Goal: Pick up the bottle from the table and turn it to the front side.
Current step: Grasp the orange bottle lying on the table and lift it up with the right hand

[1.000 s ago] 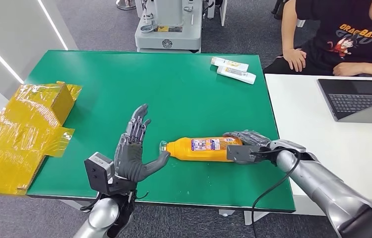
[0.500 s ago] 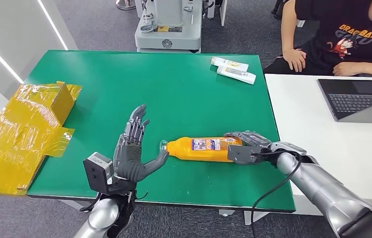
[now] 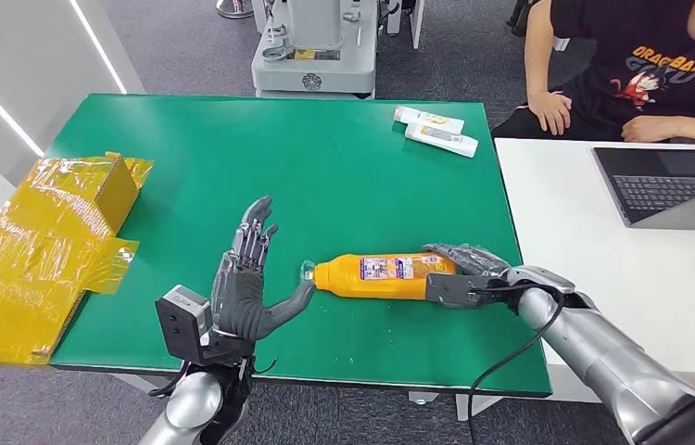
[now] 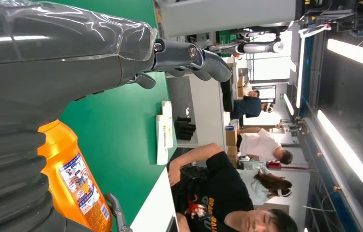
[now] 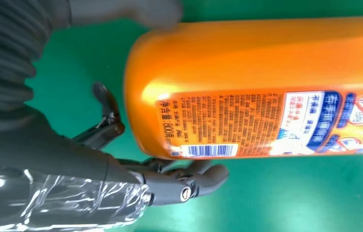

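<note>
An orange bottle [image 3: 381, 276] with a white and blue label lies on its side on the green table [image 3: 233, 158], cap toward my left. My right hand [image 3: 462, 269] grips its base end, fingers curled over the far side. In the right wrist view the fingers [image 5: 189, 179] lie against the bottle [image 5: 266, 82] by the barcode and the thumb is on the opposite side. My left hand [image 3: 246, 283] stands open, fingers spread and pointing away, thumb tip just short of the cap. The left wrist view shows the bottle [image 4: 75, 186] beside my left hand [image 4: 49, 63].
Two white tubes [image 3: 436, 130] lie at the table's far right. A yellow-wrapped cardboard box [image 3: 47, 241] overhangs the left edge. A white table with a laptop [image 3: 668, 185] adjoins on the right, where a person [image 3: 640, 65] sits. A grey machine [image 3: 316, 46] stands beyond the far edge.
My right hand and the bottle have shifted slightly to the right, and the label has turned a little. The left hand has stayed put.
</note>
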Controlling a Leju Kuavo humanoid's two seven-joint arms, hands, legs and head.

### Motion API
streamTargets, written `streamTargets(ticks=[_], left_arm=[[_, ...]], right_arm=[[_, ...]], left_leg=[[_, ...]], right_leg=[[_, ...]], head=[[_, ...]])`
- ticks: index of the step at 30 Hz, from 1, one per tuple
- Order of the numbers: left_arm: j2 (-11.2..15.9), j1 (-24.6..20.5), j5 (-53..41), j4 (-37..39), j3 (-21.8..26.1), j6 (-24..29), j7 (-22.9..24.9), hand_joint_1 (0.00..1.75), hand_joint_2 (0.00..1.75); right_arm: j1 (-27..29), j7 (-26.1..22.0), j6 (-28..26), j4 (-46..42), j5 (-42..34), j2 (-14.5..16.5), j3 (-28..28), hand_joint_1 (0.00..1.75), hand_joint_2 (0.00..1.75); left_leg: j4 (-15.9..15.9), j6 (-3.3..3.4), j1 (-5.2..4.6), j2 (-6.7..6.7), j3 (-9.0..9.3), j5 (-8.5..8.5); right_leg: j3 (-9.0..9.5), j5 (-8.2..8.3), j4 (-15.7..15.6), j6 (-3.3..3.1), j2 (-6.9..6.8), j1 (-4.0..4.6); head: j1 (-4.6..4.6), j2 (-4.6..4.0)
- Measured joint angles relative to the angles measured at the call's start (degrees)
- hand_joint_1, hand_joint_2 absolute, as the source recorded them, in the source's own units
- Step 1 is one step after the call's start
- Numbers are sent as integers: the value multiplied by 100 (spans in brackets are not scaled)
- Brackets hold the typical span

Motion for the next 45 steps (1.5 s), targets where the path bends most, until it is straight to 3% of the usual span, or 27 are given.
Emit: streamTargets(ticks=[9, 17, 25, 43, 44, 45], left_arm=[[-2, 15, -39, -18, 0, 115, -5, 0, 175], [-8, 144, -240, -244, 2, 135, 120, 0, 175], [-80, 173, -387, -341, 2, 107, 198, 0, 175], [-192, 150, -450, -352, 2, -62, 286, 0, 175], [-192, 150, -449, -352, 2, -63, 286, 0, 175], [-192, 150, -448, -352, 2, -63, 286, 0, 175]], right_arm=[[-631, 73, 449, 16, 113, 27, 41, 0, 175], [-1301, 132, 748, 196, 71, 357, 214, 0, 175], [-1221, 27, 636, 466, -15, 543, 376, 0, 175], [-433, -89, 186, 1149, -235, 808, 303, 0, 175], [-415, -99, 173, 1171, -237, 809, 291, 5, 175], [-402, -109, 163, 1191, -238, 809, 280, 45, 175]], left_leg=[[0, 0, 0, -1, -5, 0], [-1, -1, 3, -2, -2, 1], [0, 0, 2, -6, -4, 0], [0, 0, 2, -3, -2, 0], [0, 0, 2, -3, -2, 0], [-1, 0, 2, -3, -2, 0]], right_leg=[[-1, 0, 4, 0, -1, 0], [-2, 0, 4, -1, -3, 2], [-1, 0, 1, 0, -6, 1], [-2, -1, 0, 0, -3, 1], [-2, -1, 0, 0, -3, 1], [-1, -1, 0, 0, -3, 1]], head=[[-1, 0], [-2, 0], [-1, 0], [-1, 0], [-1, 0], [-1, 0]])
